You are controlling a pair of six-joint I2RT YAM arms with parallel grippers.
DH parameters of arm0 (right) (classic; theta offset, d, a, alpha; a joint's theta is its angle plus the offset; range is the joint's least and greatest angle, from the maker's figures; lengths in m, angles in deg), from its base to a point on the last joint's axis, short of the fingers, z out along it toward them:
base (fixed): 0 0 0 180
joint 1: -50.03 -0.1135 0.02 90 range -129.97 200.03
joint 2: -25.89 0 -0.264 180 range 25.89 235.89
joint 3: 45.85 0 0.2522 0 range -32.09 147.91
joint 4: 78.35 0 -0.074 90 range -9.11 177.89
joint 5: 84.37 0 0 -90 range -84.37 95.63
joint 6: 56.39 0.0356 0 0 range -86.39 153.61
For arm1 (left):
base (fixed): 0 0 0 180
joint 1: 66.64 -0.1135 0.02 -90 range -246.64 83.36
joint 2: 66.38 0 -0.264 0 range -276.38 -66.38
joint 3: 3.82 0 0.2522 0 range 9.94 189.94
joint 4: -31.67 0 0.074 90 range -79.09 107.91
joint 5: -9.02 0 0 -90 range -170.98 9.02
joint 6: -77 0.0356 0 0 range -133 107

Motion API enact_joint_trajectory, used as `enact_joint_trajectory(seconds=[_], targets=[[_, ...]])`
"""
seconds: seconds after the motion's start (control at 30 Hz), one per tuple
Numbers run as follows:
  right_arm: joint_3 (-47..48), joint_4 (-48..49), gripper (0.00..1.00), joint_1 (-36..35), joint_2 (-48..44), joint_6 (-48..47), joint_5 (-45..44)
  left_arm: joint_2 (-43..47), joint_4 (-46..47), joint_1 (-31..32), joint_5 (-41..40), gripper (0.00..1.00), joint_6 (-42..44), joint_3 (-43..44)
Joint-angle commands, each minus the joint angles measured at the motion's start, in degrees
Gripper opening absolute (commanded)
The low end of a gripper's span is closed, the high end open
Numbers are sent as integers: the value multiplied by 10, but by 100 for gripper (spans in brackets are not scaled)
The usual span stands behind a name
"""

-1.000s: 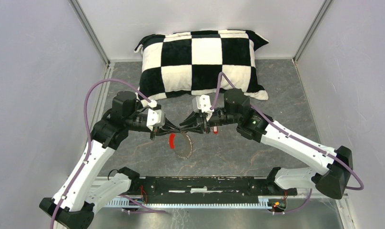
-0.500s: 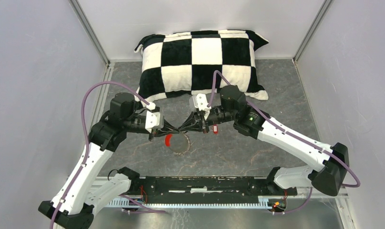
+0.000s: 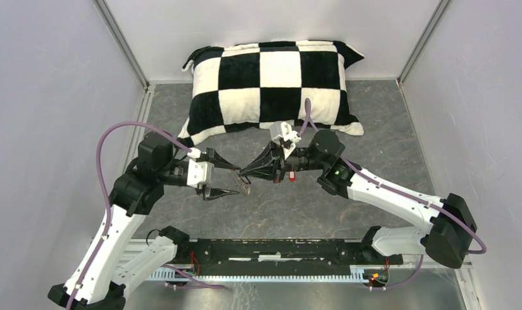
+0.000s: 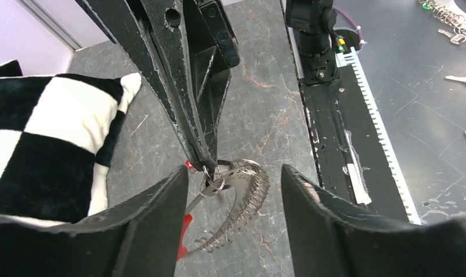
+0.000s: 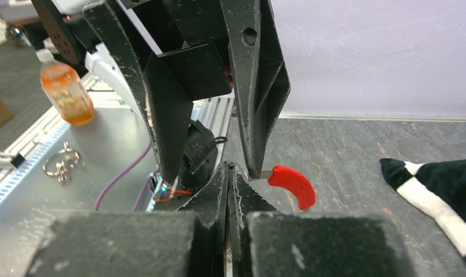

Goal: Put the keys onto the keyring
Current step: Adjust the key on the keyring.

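The keyring point(image 4: 245, 199), a silvery coil loop with a red section point(image 4: 183, 231), hangs above the grey floor from my right gripper point(image 4: 207, 166), which is shut on its top. A small split ring point(image 4: 213, 184) dangles at the pinch. My left gripper point(image 4: 233, 170) is open, one finger on each side of the loop, touching nothing. From above, the left gripper point(image 3: 238, 181) and right gripper point(image 3: 243, 173) meet tip to tip over the keyring point(image 3: 245, 187). In the right wrist view the right gripper point(image 5: 228, 168) is shut, with the red section point(image 5: 292, 184) beside it. The keys are hidden.
A black-and-white checked pillow point(image 3: 271, 81) lies behind the arms. The black base rail point(image 3: 278, 248) runs along the near edge. Loose keys point(image 4: 460, 79) and an orange bottle point(image 5: 63, 92) sit on the metal bench beyond the rail. Grey walls close in both sides.
My left gripper has opened and let go. My right gripper has shut on the keyring, so the loop hangs from it alone.
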Motion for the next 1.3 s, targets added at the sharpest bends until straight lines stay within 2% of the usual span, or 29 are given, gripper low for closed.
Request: enact_joint_trajectory(seconds=[0.0, 0.1, 0.2, 0.37, 0.5, 0.6, 0.93, 1.27], targets=[[-30, 194, 0, 1, -11, 121, -27, 17, 34, 2, 7, 71, 4, 7], [-23, 193, 0, -2, -6, 127, -36, 26, 66, 2, -19, 80, -25, -5], [-22, 185, 0, -2, -8, 123, -56, 28, 75, 2, -47, 99, -46, -8], [-29, 169, 0, -2, -13, 113, -83, 24, 63, 2, -74, 100, -65, -8], [-42, 184, 0, -2, -23, 119, -97, 36, 54, 2, -71, 100, -35, -20], [-49, 201, 0, -3, -28, 127, -102, 49, 27, 3, -74, 98, 27, -24], [-90, 244, 0, -3, -37, 150, -94, 93, 22, 3, -97, 82, 182, -38], [-105, 278, 0, -2, -31, 169, -84, 75, 38, 3, -69, 59, 206, -44]])
